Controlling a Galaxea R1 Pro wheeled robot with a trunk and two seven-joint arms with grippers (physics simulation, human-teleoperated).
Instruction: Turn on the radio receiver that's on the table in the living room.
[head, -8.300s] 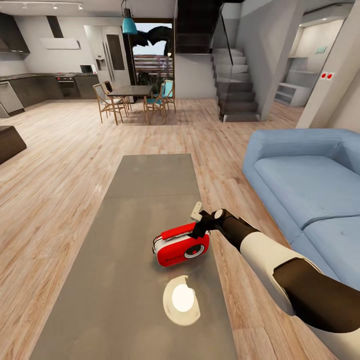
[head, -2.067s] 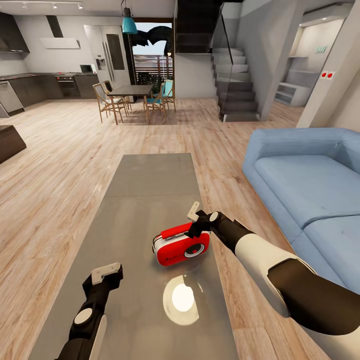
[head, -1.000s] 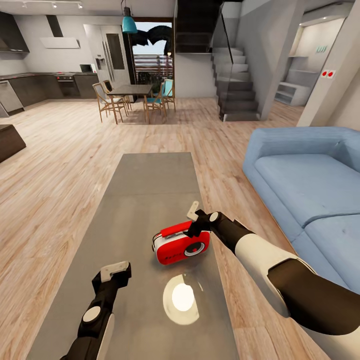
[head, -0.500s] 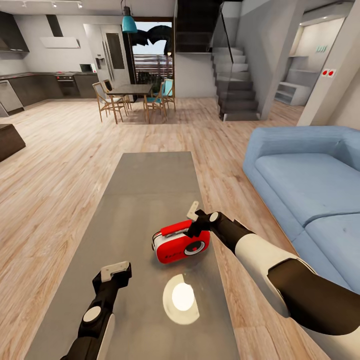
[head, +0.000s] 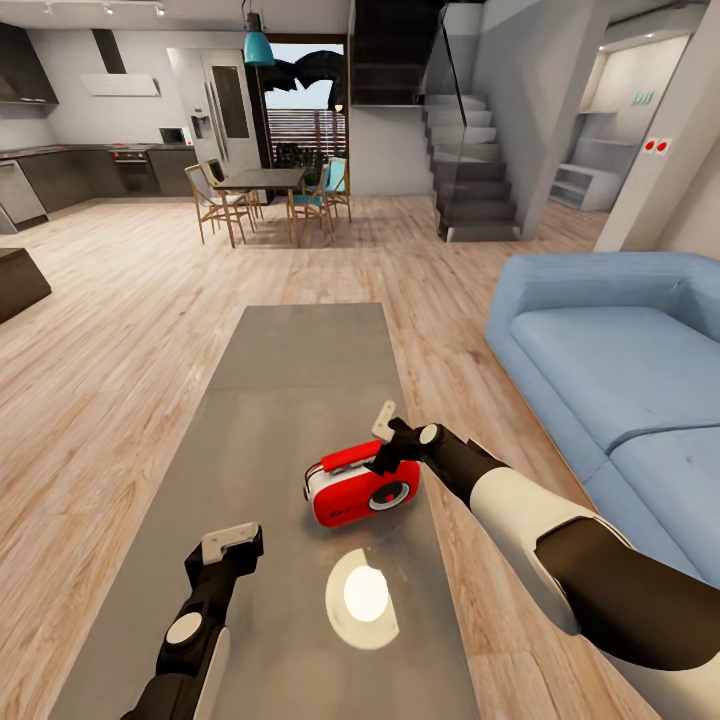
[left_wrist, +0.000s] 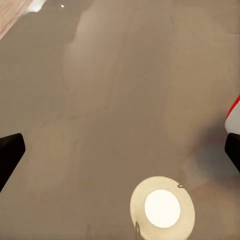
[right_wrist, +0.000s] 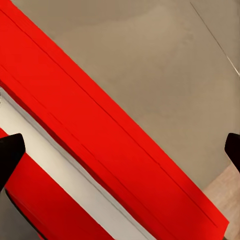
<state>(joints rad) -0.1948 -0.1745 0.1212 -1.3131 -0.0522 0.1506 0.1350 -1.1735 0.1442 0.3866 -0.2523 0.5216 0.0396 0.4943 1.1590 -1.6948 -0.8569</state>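
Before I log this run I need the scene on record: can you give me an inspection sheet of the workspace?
Surface: table, glossy grey, lamp reflection near its close end.
Job's things: radio receiver upright on the table, dial facing the robot.
Clutter: nothing seen.
Grippers: right gripper open, at the radio's top handle; left gripper over the table, apart from the radio, fingers spread.
Cables: nothing seen.
Surroundings: blue sofa, wood floor, dining table, stairs.

Light wood plank floor (head: 120, 330), blue sofa (head: 610, 360), grey staircase (head: 470, 170), distant dining table (head: 260, 181), teal pendant lamp (head: 258, 48).
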